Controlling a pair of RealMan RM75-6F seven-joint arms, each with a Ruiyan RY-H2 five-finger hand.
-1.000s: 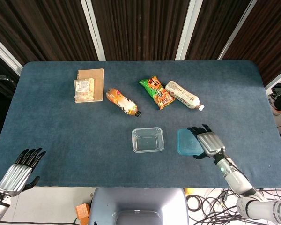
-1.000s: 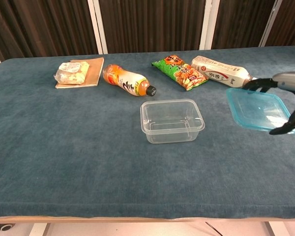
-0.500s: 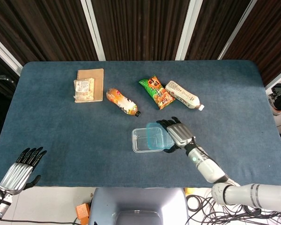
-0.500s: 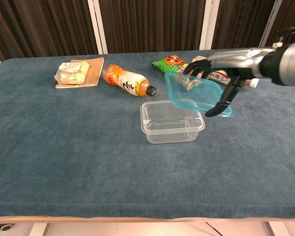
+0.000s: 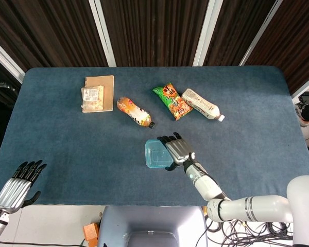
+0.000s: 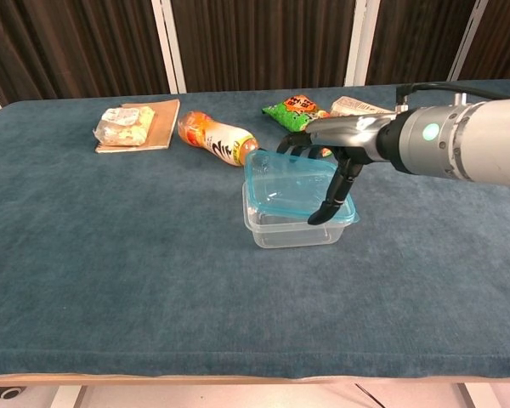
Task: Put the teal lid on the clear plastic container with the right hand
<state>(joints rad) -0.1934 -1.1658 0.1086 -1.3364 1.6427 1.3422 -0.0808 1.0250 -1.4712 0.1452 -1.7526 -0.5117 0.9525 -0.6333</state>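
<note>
Right hand (image 6: 333,161) grips the teal lid (image 6: 291,183) by its right edge, directly over the clear plastic container (image 6: 299,228). Long axes roughly aligned; lid looks tilted, left edge high, probably not seated yet.

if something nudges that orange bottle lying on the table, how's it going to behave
The bottle lies on its side and looks round, so a sideways nudge would probably roll it, though the cloth may slow it. It looks full, so likely heavy for its size. Its plastic seems fairly stiff, not fragile.

No legible text; print on snack bag (image 5: 172,101) and bottles too small.
</note>
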